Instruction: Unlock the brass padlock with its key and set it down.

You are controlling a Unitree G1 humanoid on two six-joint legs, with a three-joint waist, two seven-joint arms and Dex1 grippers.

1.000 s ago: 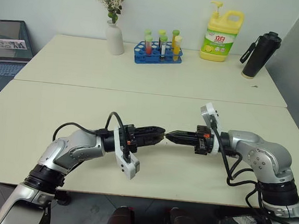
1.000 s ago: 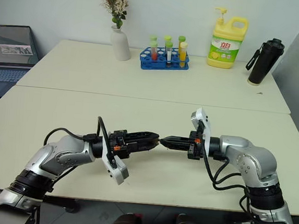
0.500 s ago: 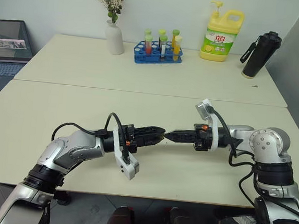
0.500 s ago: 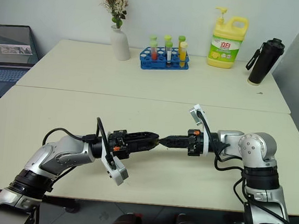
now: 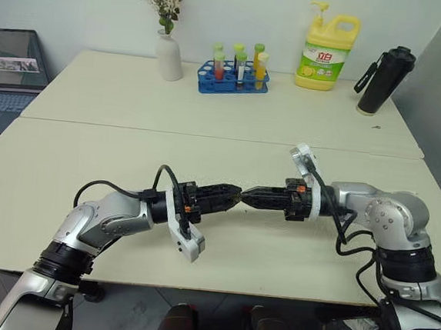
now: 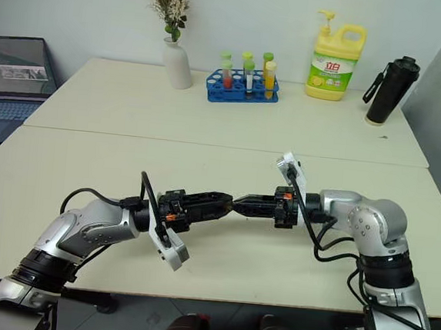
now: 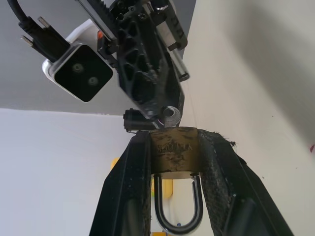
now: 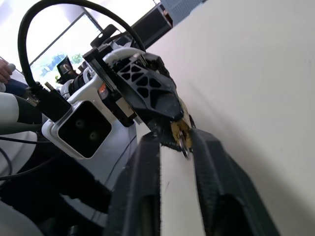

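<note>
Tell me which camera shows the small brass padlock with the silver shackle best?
The left wrist view: the brass padlock sits close up between the left gripper fingers, shackle visible. The right wrist view shows a golden sliver; in the head views it is too small to make out.

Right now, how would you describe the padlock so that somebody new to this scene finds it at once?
Look above the near edge of the cream table, where the two black grippers meet tip to tip. The left gripper clamps a small brass padlock between its fingers. It is the one golden thing there, with a thin silver shackle.
</note>
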